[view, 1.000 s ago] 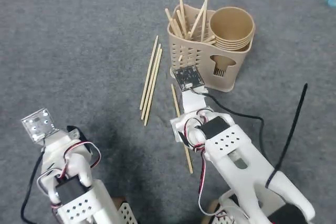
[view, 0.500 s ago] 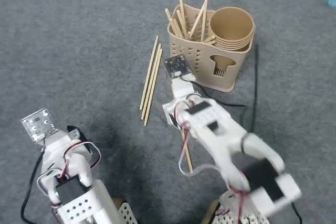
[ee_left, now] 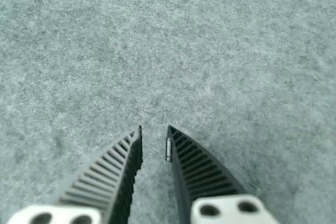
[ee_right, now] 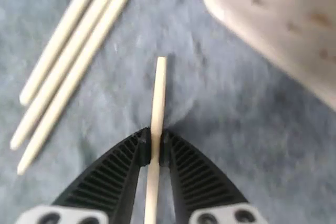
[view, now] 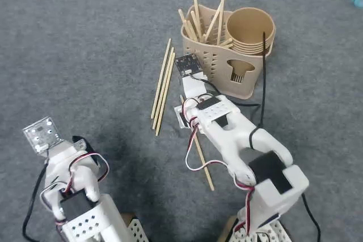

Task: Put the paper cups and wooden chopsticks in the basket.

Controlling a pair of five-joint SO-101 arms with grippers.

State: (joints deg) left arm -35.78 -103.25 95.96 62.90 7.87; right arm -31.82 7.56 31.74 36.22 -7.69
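A beige basket (view: 227, 69) at the back holds stacked paper cups (view: 250, 26) and several wooden chopsticks (view: 198, 21). Three loose chopsticks (view: 163, 86) lie side by side on the grey carpet to its left. A single chopstick (view: 203, 162) lies under the right arm (view: 227, 128). My right gripper (ee_right: 155, 140) is shut on that chopstick (ee_right: 157, 93), low over the carpet, with the basket wall (ee_right: 283, 30) close by and the three loose sticks (ee_right: 73, 61) on the other side. My left gripper (ee_left: 155, 135) is slightly open over bare carpet near the front left.
The left arm (view: 74, 185) sits at the front left corner. A black cable (view: 262, 77) loops from the right arm up past the basket's front. Grey carpet (view: 85, 55) covers the table, open on the left.
The right arm stretched forward and left, low over the single chopstick, and its wrist moved to the basket's left corner. Its cable swung left. The left arm stayed still.
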